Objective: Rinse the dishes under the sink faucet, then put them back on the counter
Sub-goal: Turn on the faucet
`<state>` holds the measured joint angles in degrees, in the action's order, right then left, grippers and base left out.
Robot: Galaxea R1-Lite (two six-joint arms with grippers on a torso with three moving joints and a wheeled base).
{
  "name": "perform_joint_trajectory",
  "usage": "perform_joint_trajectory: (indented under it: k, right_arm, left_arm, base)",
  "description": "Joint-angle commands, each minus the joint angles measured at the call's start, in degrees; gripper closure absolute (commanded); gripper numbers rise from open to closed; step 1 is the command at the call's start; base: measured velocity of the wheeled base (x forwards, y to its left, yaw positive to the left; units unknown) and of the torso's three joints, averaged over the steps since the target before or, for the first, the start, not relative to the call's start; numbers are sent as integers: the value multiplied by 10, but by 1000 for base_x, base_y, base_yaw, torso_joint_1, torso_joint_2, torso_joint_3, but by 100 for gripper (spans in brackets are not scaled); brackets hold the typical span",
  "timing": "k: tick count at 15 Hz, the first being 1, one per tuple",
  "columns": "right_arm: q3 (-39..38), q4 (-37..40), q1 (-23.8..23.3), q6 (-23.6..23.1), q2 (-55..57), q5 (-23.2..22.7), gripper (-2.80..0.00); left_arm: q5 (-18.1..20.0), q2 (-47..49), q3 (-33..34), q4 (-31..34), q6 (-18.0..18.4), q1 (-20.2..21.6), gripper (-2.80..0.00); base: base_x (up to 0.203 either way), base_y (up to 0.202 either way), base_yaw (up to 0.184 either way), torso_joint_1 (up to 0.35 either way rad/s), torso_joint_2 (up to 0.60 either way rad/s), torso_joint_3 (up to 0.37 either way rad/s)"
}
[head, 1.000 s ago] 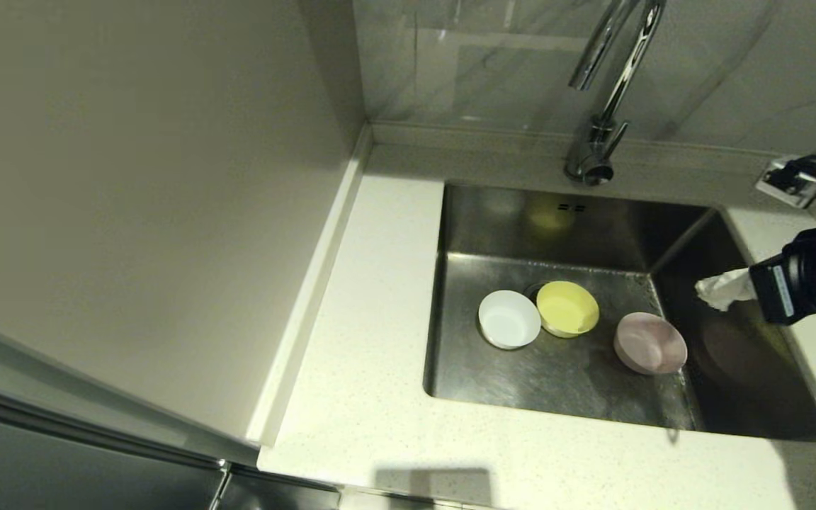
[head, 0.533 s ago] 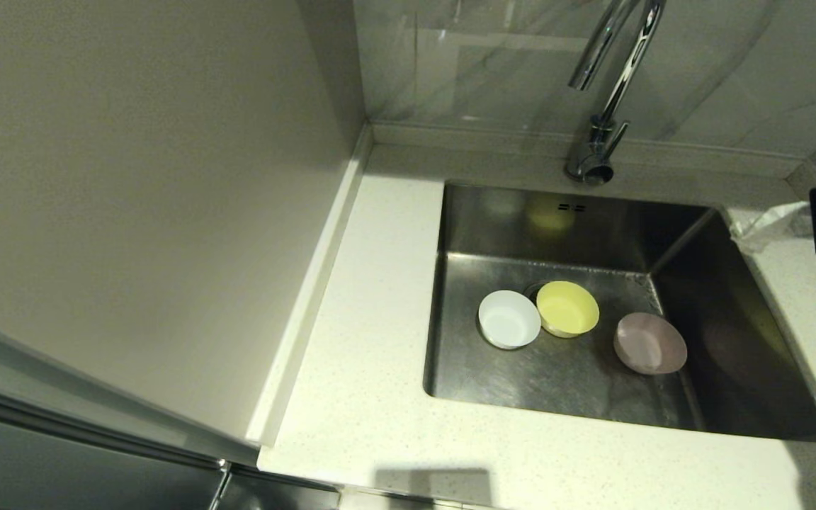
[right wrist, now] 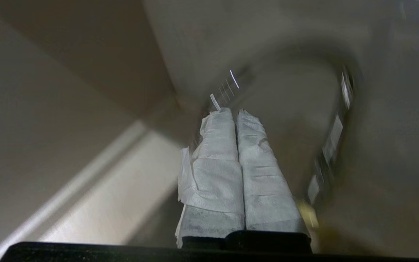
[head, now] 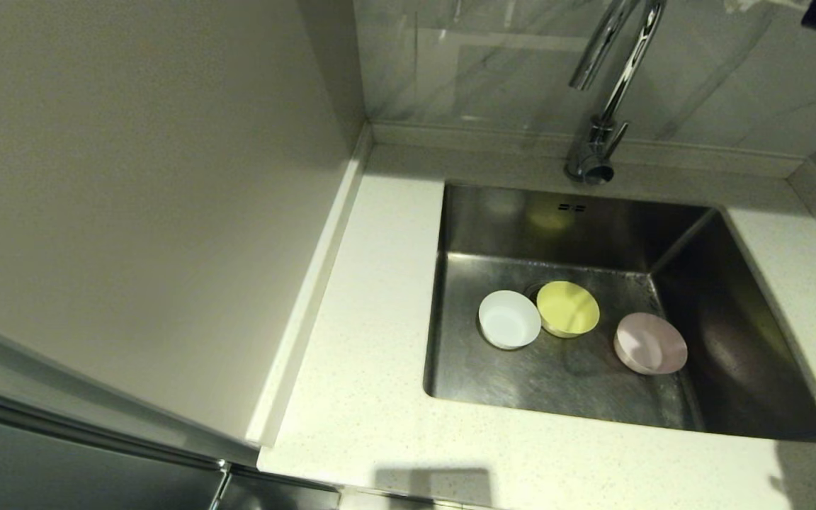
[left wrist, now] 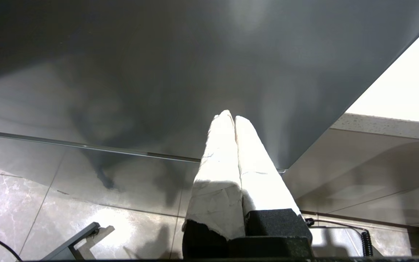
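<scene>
Bowls (head: 567, 308) sit in sink (head: 748, 340), dry. Right gripper (right wrist: 235, 111), closed and empty, is to the right of faucet (head: 610, 85). Nudge its lever gently.

— Where are the bowls?

— All three sit upright on the floor of the steel sink (head: 734, 368), far below the right arm's jaws: white bowl (head: 508, 319) touching the yellow-green bowl (head: 568, 308), pink bowl (head: 650, 343) a little apart.

— And the faucet?

— The chrome faucet (head: 610, 85) arches over the basin from the white speckled table (head: 372, 297), much nearer those jaws.
</scene>
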<state>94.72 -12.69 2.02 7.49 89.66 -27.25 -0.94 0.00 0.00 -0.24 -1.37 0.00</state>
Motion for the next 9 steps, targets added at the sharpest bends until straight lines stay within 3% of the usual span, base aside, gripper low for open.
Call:
perform_joint_trajectory:
  k: [1, 5, 9]
  right_arm:
    - [43, -66, 22, 16, 30, -23, 0]
    - [71, -123, 54, 10, 58, -79, 0]
    - [97, -143, 59, -79, 87, -155, 0]
  left_arm:
    - [0, -1, 0, 0, 0, 0, 0]
    - [0, -1, 0, 0, 0, 0, 0]
    - [0, -1, 0, 0, 0, 0, 0]
  base:
    - [0, 0, 0, 0, 0, 0]
    - [0, 0, 0, 0, 0, 0]
    - [0, 0, 0, 0, 0, 0]
